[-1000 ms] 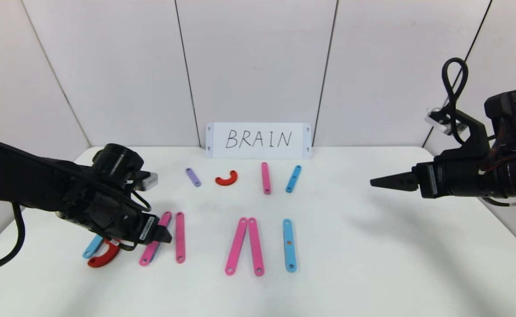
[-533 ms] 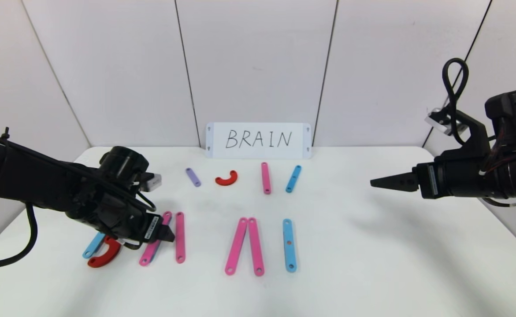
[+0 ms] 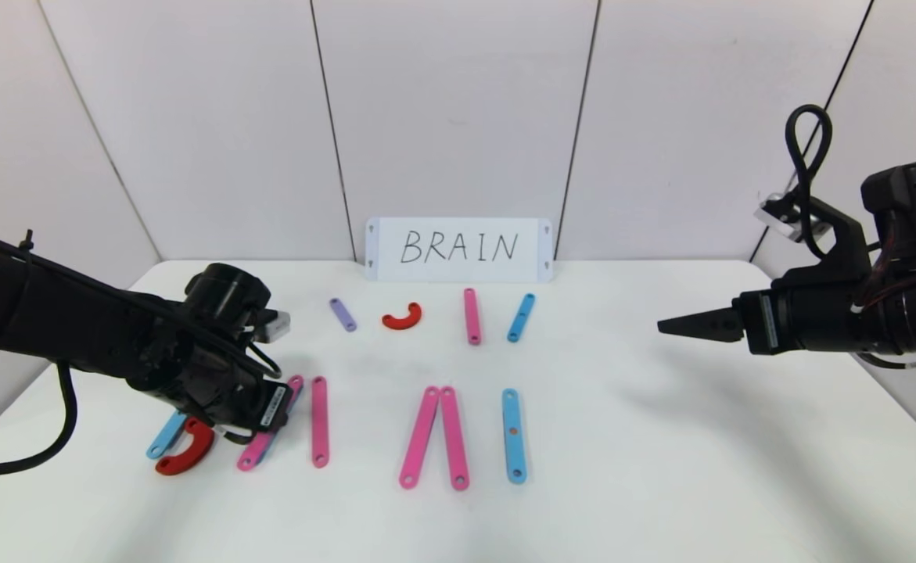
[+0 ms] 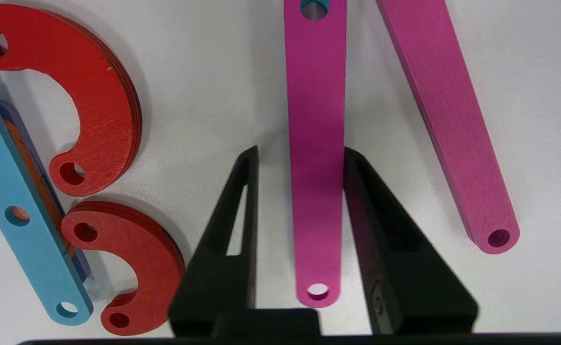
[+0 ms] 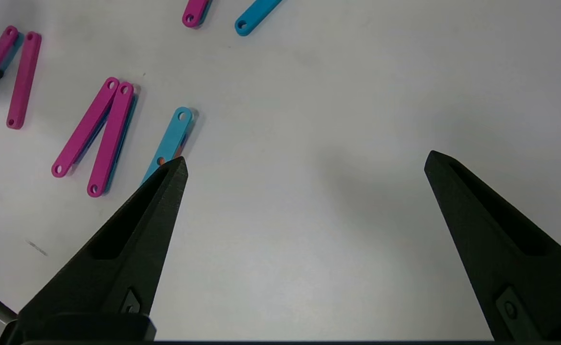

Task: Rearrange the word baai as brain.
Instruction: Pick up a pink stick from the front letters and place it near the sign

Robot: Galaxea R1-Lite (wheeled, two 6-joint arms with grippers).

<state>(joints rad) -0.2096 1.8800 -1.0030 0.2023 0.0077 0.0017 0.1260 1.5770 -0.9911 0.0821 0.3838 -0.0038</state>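
Note:
The word baai lies as a front row of flat holed pieces. My left gripper (image 3: 284, 410) (image 4: 300, 149) is low over its left end, astride a slanted pink strip (image 3: 251, 453) (image 4: 316, 143). One finger (image 4: 357, 191) touches the strip's edge; a gap remains on the other side, so it is open. Beside it lie an upright pink strip (image 3: 319, 422) (image 4: 448, 120), two red curves (image 4: 103, 96) (image 4: 136, 249) and a blue strip (image 3: 162, 442) (image 4: 17, 191). My right gripper (image 3: 665, 326) (image 5: 306, 160) hangs open and empty over the table's right side.
Two pink strips (image 3: 420, 438) (image 3: 454, 438) meet in a peak mid-table, with a blue strip (image 3: 513, 435) to their right. At the back lie a purple strip (image 3: 343, 314), a red curve (image 3: 403, 317), a pink strip (image 3: 471, 316) and a blue strip (image 3: 520, 317), before the BRAIN card (image 3: 458, 249).
My left gripper has dropped onto the slanted pink strip and its jaws have narrowed around it. The strip's near end has shifted slightly left. The right arm has not moved.

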